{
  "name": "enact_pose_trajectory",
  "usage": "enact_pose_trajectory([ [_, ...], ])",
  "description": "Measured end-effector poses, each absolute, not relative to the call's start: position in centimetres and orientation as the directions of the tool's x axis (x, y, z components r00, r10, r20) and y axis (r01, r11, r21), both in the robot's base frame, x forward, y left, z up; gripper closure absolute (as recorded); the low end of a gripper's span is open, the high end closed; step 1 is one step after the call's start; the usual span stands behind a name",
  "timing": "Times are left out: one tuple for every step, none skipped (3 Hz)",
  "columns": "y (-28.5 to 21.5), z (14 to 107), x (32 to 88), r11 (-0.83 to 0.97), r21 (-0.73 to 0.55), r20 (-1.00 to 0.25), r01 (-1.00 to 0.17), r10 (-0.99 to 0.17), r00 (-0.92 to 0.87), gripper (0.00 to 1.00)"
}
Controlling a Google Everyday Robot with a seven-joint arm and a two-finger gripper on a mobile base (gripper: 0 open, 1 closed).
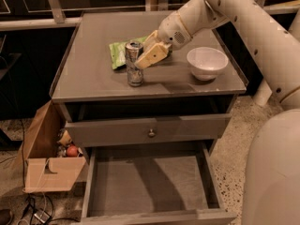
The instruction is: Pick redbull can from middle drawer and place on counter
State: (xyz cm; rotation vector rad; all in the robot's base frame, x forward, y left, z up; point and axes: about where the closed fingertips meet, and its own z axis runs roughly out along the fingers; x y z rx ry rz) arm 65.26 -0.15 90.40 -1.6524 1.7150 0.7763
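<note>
Grey glossy counter (93, 76) bore the slim silver redbull can (134, 65) upright; the shallow grey middle drawer (150, 184) gaped bare. Tan gripper (144, 60) sat against the can, its hold impossible to tell; only retreat seemed left.

Cream hand (146, 59) by silver redbull can (133, 73); grey counter (93, 74); green bag (118, 54); white bowl (206, 62)

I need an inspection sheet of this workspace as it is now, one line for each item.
Surface: counter grey, holds three things.
Job's things: redbull can upright on counter; middle drawer pulled out, nothing inside.
Clutter: green bag behind can; white bowl right of can in view.
Tool: tool beside the can's top, above counter.
Cables: cables on floor, lower left.
Surroundings: cardboard box on speckled floor, left side.
</note>
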Motion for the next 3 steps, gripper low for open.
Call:
enact_pose_trajectory([
  [-0.14,90.39,65.26,0.042,-0.009,-0.776,-0.999,-0.631,-0.019,0.04],
  [-0.14,90.39,65.26,0.042,-0.009,-0.776,-0.999,-0.631,-0.019,0.00],
  [-0.14,90.39,65.26,0.042,-0.009,-0.776,-0.999,-0.631,-0.019,0.00],
])
